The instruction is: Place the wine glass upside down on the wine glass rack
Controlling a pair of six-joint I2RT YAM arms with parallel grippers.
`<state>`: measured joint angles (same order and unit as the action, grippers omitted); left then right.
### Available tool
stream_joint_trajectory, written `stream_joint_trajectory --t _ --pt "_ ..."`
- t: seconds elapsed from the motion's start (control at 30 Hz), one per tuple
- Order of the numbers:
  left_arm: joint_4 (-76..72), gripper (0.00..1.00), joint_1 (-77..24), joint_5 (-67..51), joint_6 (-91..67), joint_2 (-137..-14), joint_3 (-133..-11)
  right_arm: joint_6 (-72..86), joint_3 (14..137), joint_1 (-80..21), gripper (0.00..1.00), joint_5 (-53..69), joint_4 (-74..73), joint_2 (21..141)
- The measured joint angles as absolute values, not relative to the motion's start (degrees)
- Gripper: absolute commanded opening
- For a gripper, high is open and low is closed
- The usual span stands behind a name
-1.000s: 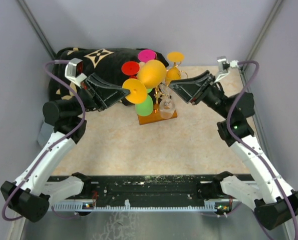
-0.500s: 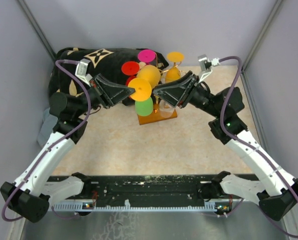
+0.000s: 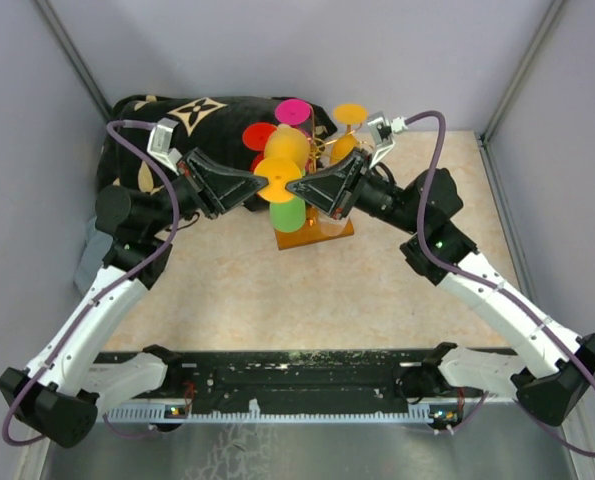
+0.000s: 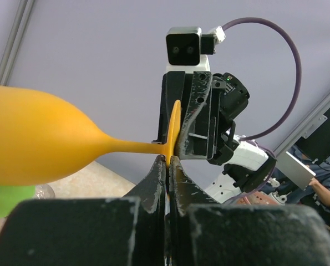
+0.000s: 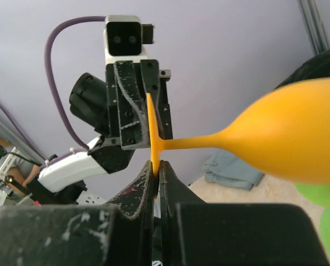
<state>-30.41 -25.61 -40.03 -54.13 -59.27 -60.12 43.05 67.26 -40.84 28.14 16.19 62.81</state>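
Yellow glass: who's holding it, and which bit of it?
Both hands hold it. The left hand and the right hand each pinch the edge of the flat round foot of the glass, from opposite sides.

The wine glass (image 4: 37, 145) is opaque orange and lies level in the air. Its thin round foot is pinched edge-on between the left fingers (image 4: 152, 185) and also between the right fingers (image 5: 173, 191), with the bowl reaching out sideways past both. The wine glass rack (image 3: 299, 240), gold wire on an orange-brown wooden base, stands upright just under the meeting fingertips.
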Motion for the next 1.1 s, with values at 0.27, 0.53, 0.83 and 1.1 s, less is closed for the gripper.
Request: stream_joint_trajectory --t 0.27,0.53,0.83,1.1 --pt "-30.4 0.13 -25.6 -40.1 -53.7 -58.6 -60.3 42.0 67.3 -41.5 0.00 26.0 15.7 62.7" --pt "-30.4 0.49 -25.6 -40.1 -53.2 -56.8 -60.3 40.4 67.3 -41.5 0.00 24.2 13.6 59.8" --pt "-29.5 0.52 -25.6 -40.1 -52.4 -54.6 -60.3 36.8 67.6 -41.6 0.00 20.7 10.5 53.8" --pt "-26.6 0.52 -25.6 -39.8 -50.4 -51.1 -60.3 29.6 70.1 -41.6 0.00 10.7 0.3 47.9"
